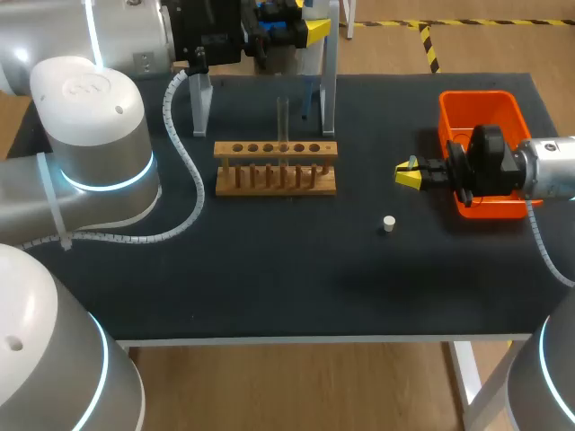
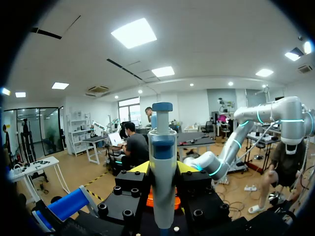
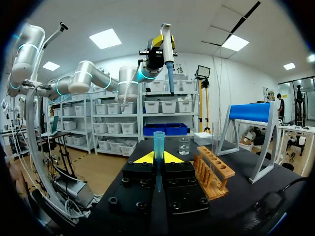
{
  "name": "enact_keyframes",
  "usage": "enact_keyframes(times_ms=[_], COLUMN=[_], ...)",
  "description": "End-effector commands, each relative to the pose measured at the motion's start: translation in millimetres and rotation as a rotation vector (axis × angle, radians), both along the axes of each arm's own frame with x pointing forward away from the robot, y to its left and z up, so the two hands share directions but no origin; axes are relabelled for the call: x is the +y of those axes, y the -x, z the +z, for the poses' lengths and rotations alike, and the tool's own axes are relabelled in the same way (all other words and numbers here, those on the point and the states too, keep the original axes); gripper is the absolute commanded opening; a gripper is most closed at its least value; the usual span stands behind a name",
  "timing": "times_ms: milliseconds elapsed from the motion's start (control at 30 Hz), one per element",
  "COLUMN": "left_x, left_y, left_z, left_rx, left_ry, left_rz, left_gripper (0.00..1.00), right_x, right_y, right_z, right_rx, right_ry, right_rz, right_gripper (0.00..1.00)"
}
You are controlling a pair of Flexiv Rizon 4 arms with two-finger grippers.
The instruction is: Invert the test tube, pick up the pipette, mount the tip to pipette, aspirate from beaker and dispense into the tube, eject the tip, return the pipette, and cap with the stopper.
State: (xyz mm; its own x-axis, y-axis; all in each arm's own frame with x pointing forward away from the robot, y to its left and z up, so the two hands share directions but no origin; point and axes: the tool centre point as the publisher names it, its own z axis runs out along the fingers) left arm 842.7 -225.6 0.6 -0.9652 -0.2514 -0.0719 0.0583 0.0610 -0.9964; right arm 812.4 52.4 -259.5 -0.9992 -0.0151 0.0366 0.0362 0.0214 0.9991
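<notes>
Closest to us in the head view were the white joints of our left arm [image 1: 40, 359], which ran up the left side to the far edge of the bench [image 1: 269, 287]. There the left fingers [image 2: 139, 168] were clamped on the pipette [image 2: 162, 162]. Its pale body stood upright between the two yellow ends, touched from both sides, and its blue-capped head rose above them. In the right wrist view we saw the same pipette [image 3: 167, 46] held high over the bench, its narrow blue end pointing down.

Our right arm [image 1: 548, 171] came in from the right, across the orange bin [image 1: 481, 106]. The right fingers [image 3: 141, 158] were closed on a blue tip [image 3: 158, 142], which stood upright in the narrow gap between the yellow ends, its open mouth above them.

The tube [image 1: 282, 117] stood upright in one of the middle holes of the wooden rack [image 1: 276, 168], well apart from both pairs of fingers. We could not tell which of its ends was up. The white stopper [image 1: 388, 224] lay by itself on the bench, between the rack and the bin, near the right fingers. A beaker [image 3: 184, 146] sat ahead of the right fingers, past the rack. The stand [image 3: 248, 112] with its blue bar stood behind the rack.
</notes>
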Motion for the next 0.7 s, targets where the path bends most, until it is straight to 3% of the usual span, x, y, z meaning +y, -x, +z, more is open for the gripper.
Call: enact_keyframes(times_ms=[33,500,700], left_x=[1.0,1.0,1.0], left_y=[0.2,0.2,0.2], left_z=[0.3,0.3,0.3], left_rx=[0.000,0.000,0.000], left_ry=[0.001,0.001,0.001], left_rz=[-0.002,-0.002,-0.002], left_gripper=[0.00,0.00,0.00], right_x=[0.1,0.1,29.9], right_y=[1.0,1.0,-4.9], right_z=[0.3,0.3,3.2], right_rx=[-0.001,-0.001,0.000], right_ry=[0.002,0.002,-0.001], right_rz=[-0.002,-0.002,0.005], right_gripper=[0.00,0.00,0.00])
